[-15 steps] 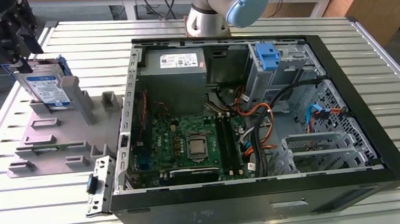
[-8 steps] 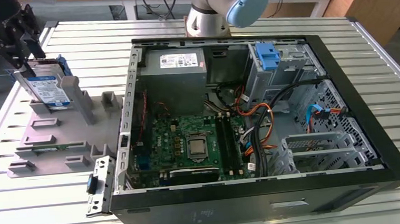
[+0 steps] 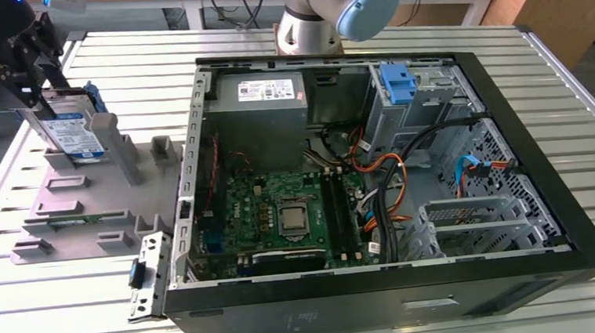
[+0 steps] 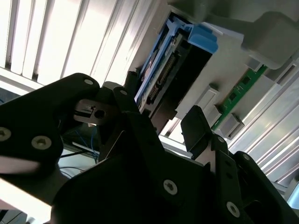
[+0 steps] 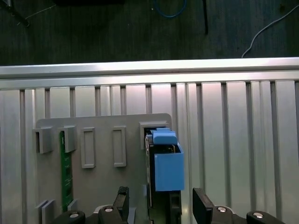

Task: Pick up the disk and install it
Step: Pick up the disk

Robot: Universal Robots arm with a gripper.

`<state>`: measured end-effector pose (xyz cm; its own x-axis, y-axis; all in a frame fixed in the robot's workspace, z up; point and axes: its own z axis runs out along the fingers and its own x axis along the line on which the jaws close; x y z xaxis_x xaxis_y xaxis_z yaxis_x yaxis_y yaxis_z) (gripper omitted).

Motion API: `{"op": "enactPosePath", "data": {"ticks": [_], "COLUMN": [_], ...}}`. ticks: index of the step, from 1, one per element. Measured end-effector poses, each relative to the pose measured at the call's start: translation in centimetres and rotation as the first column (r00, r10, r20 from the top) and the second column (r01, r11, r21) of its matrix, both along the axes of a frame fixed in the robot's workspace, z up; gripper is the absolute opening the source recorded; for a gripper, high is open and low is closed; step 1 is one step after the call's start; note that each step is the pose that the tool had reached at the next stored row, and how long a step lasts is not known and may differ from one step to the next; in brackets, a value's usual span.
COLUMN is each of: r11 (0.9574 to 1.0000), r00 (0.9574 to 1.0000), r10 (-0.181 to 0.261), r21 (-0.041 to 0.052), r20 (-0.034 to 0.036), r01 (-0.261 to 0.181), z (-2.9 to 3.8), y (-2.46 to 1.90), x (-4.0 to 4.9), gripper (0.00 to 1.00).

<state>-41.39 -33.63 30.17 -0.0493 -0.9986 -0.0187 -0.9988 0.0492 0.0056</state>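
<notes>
Jaws spread, 1 finger each side of the disk (image 5: pixel 167 170), gaps both sides; gripper (image 5: pixel 161 205) points down over grey rack (image 5: pixel 103 186) holding disk upright.

I see the disk (image 3: pixel 73 136) upper left in the exterior view: silver, with a white-and-blue label and a blue frame (image 3: pixel 92 110) along its edges, standing upright on edge in the grey rack (image 3: pixel 75 204).

Nothing can really be read: labels on the disk (image 3: pixel 73 139), exterior view's upper left, and the power supply (image 3: pixel 261 90) are too small.
</notes>
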Motion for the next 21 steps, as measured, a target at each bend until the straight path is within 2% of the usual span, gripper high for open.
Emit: {"op": "enactPosePath", "data": {"ticks": [8, 21], "r11": [0.9991, 0.9991], "r00": [0.9991, 0.9991], "r10": [0.042, 0.043], "r21": [0.0000, 0.0000], "r20": [0.0000, 0.0001], "r01": [-0.042, -0.043], "z": [-0.08, 0.01], "y": [0.00, 0.02], "x": [0.00, 0.00], "gripper": [0.64, 0.64]}}
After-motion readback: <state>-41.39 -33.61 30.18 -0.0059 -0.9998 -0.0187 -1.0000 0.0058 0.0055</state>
